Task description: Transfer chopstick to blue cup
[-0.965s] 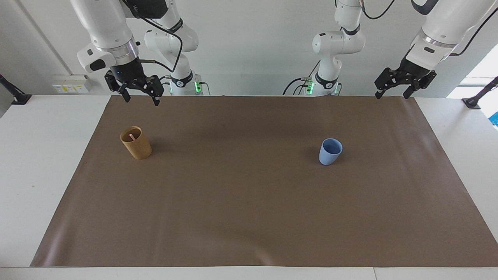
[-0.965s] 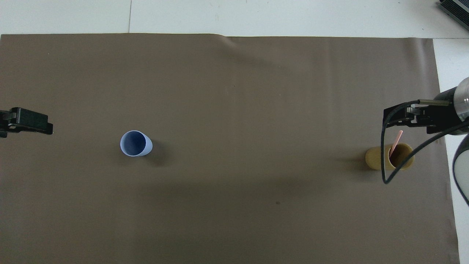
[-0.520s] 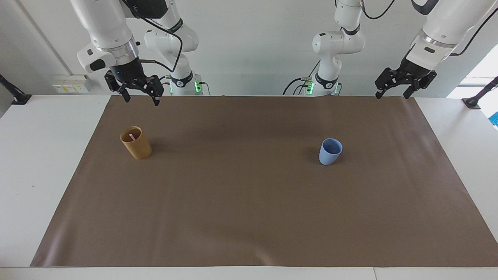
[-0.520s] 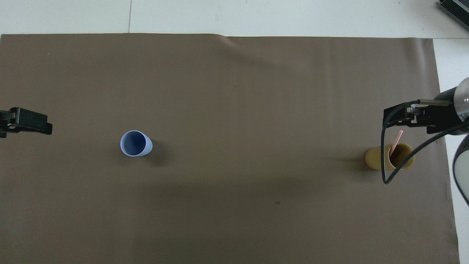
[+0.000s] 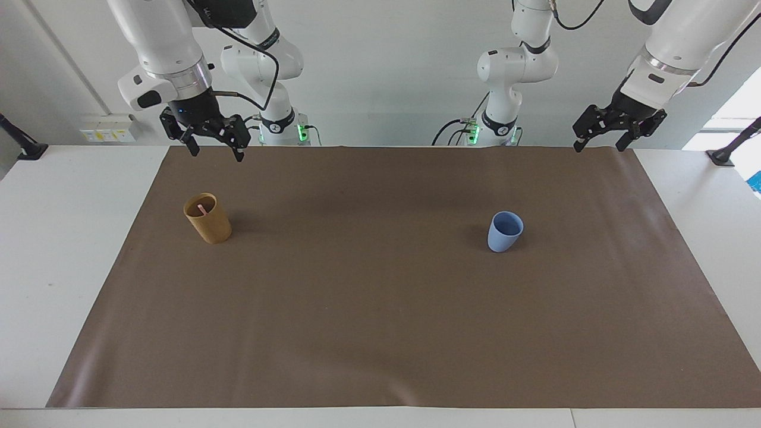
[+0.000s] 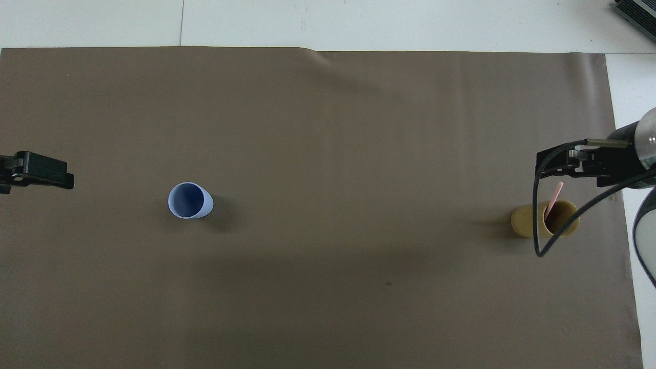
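Note:
A pale pink chopstick [image 5: 202,209] stands tilted in a tan cup [image 5: 208,219] at the right arm's end of the brown mat; it also shows in the overhead view [image 6: 553,199]. The blue cup [image 5: 505,232] stands upright and empty toward the left arm's end, also in the overhead view [image 6: 189,201]. My right gripper [image 5: 216,156] is open and empty, raised over the mat by the tan cup [image 6: 523,221], well above it. My left gripper [image 5: 598,148] is open and empty, raised over the mat's edge at the left arm's end.
The brown mat [image 5: 368,309] covers most of the white table [image 5: 59,238]. A dark cable loop [image 6: 535,225] hangs from the right arm over the tan cup in the overhead view. A dark device corner [image 6: 638,13] lies at the table's farthest corner.

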`<state>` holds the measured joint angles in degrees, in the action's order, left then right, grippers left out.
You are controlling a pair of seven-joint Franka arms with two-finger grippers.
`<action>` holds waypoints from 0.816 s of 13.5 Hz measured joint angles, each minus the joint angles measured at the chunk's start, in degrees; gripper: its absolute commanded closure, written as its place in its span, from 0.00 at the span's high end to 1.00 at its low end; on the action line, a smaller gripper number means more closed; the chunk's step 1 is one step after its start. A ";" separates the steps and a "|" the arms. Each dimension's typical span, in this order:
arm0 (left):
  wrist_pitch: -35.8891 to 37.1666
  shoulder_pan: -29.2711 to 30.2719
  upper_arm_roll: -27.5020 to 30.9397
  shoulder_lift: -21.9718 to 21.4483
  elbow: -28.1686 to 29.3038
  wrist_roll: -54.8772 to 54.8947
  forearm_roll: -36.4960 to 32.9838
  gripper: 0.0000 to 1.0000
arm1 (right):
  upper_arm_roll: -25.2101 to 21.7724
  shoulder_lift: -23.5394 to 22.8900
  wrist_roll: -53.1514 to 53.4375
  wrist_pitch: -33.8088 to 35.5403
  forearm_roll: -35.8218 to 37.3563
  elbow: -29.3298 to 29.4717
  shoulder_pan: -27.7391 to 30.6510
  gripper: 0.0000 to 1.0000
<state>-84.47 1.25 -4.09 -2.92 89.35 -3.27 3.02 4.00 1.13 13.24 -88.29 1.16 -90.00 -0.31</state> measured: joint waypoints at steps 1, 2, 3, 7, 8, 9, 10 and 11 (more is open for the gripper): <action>0.00 0.02 0.11 0.00 0.39 0.00 0.00 1.00 | -0.01 0.00 0.00 0.00 0.00 0.00 0.00 1.00; -0.05 0.09 0.26 -0.01 0.95 0.00 0.00 1.00 | -0.05 0.00 0.00 0.00 0.00 0.00 0.03 1.00; -0.33 0.22 0.37 0.00 1.68 0.00 0.00 1.00 | -0.08 0.00 0.00 0.00 0.00 0.00 0.05 1.00; -5.75 0.71 0.39 0.03 7.03 0.00 0.00 1.00 | -0.08 0.00 0.00 0.00 0.00 0.00 0.05 1.00; -7.97 0.71 0.39 0.06 8.97 0.00 0.00 1.00 | -0.08 0.00 0.00 0.00 0.00 0.00 0.05 1.00; -10.38 0.72 0.39 0.09 10.97 0.00 0.00 1.00 | -0.08 0.00 0.00 0.00 0.00 0.00 0.05 1.00; -12.86 0.72 0.39 0.12 12.92 -0.01 0.01 1.00 | -0.08 0.00 0.00 0.00 0.00 0.00 0.05 1.00; -15.13 0.72 0.34 0.16 14.79 -0.01 0.02 1.00 | -0.09 0.00 0.00 0.00 0.00 0.00 0.05 1.00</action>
<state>-99.60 1.97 -3.75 -2.76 104.14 -3.29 3.04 3.91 1.13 13.24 -88.29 1.16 -90.00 -0.25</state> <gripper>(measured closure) 0.000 0.000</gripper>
